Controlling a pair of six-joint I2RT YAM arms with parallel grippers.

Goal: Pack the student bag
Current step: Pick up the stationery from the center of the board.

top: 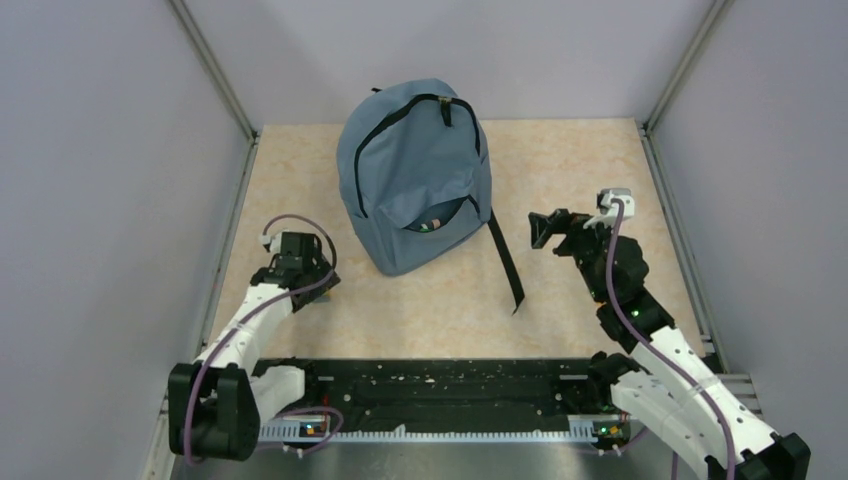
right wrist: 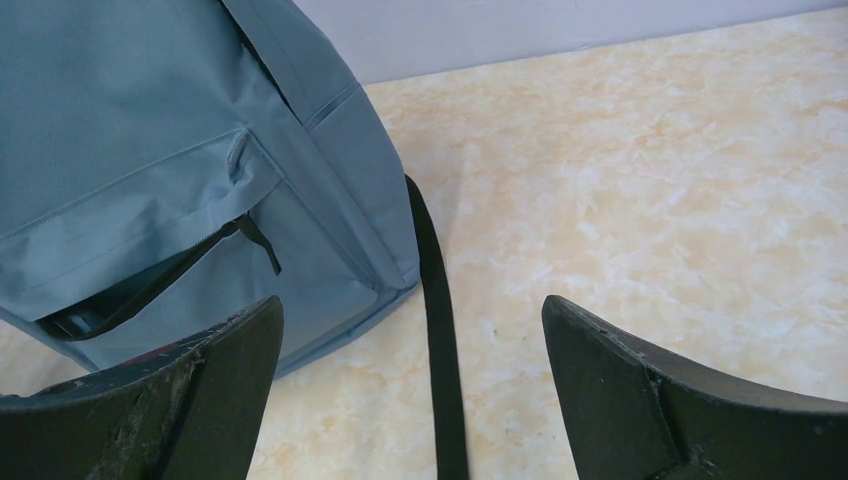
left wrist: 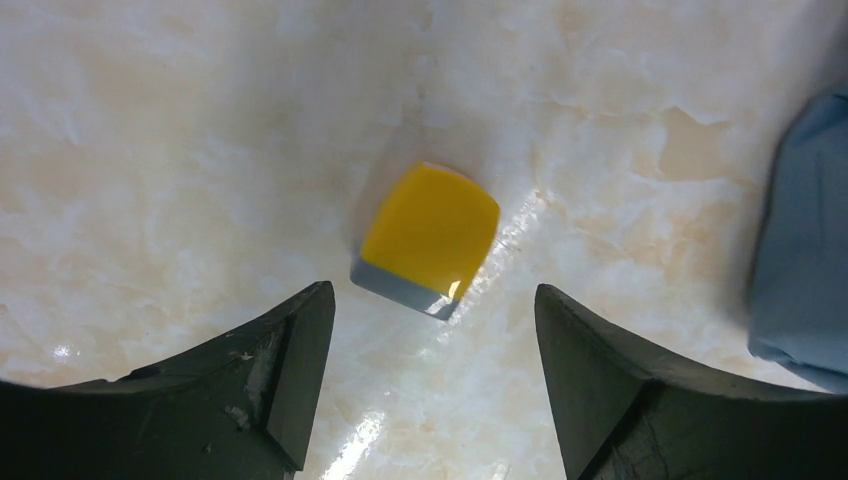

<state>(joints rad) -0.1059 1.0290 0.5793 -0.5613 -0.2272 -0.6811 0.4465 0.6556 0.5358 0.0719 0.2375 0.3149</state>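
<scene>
The grey-blue student bag (top: 415, 175) lies flat in the middle of the table, its front pocket zipper partly open with something dark inside (top: 432, 222). It also shows in the right wrist view (right wrist: 170, 170) with its black strap (right wrist: 437, 330) trailing toward the camera. My left gripper (left wrist: 432, 330) is open and empty just above the table, a small yellow block with a grey edge (left wrist: 430, 235) lying just ahead of its fingertips. In the top view the left gripper (top: 300, 275) partly hides that block. My right gripper (right wrist: 412, 340) is open and empty, hovering right of the bag (top: 548, 228).
A black strap (top: 505, 260) runs from the bag toward the near edge. Grey walls and metal rails (top: 215, 270) enclose the marble-pattern tabletop (top: 590, 150). A black rail (top: 440, 385) runs along the near edge between the arm bases.
</scene>
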